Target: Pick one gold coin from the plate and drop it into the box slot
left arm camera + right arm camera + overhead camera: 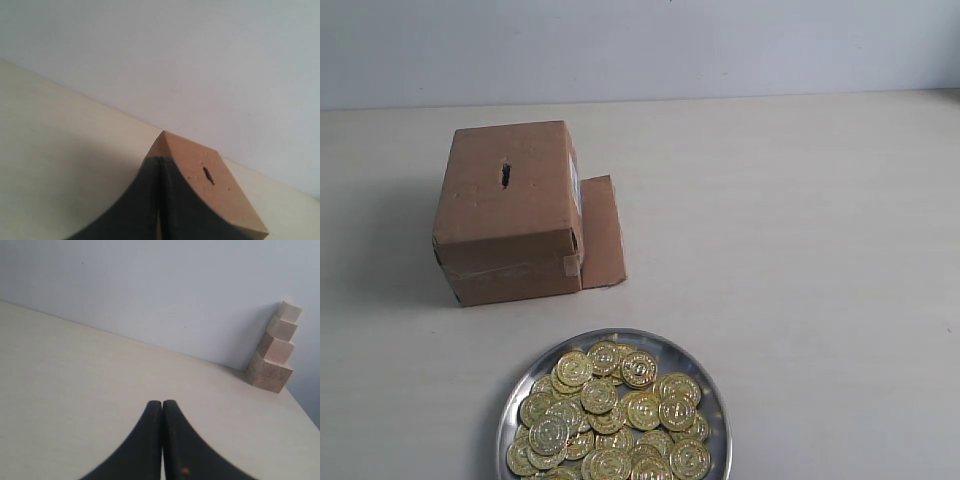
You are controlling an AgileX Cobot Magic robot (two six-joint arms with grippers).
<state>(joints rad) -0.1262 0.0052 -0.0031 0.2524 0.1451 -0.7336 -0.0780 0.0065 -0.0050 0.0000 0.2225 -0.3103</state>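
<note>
The silver plate (711, 388) lies at the near edge of the table, heaped with several gold coins (610, 415). Behind it stands the brown cardboard box (510, 215), its slot (505, 174) a dark slit in the top face. Neither gripper shows in the exterior view. In the left wrist view my left gripper (159, 161) is shut with nothing in it, its dark fingers covering part of the box (220, 195); the slot (208, 175) shows just beyond them. My right gripper (162, 404) is shut and empty above bare table.
A loose cardboard flap (603, 232) lies against the box's right side. A stepped stack of pale wooden blocks (274, 350) stands against the wall in the right wrist view. The pale table (800, 230) runs back to a white wall.
</note>
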